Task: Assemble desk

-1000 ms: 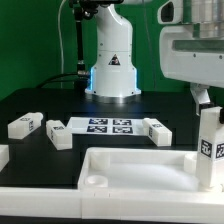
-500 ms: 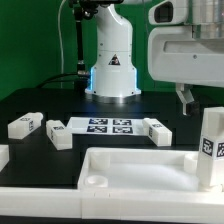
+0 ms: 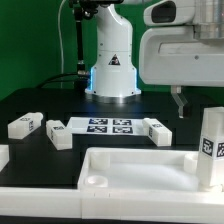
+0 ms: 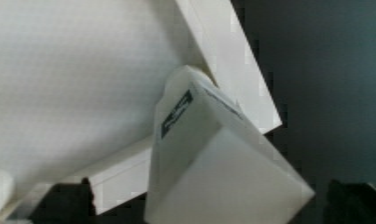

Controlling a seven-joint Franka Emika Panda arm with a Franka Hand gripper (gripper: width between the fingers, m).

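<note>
The exterior view takes in the whole scene. A black table carries the white robot base at the back, with a green wall and a dark cable behind it.

The tabletop lies flat in the foreground, rim up. A leg stands upright in its corner at the exterior view's right, tag facing the camera.

Beyond the tabletop the marker board lies flat. Loose legs lie around it: two toward the exterior view's left, one just beside the board's right end, and a fourth cut by the left edge.

Above the standing leg hangs the arm's bulky white hand. One finger shows, with a dark gap between it and the leg.

The wrist view shows none of the table layout. It looks down the standing leg onto the tabletop, whose rim runs slantwise past the leg. There the gripper shows dark fingertips on either side of the leg. The jaws are spread wide and grip nothing.
</note>
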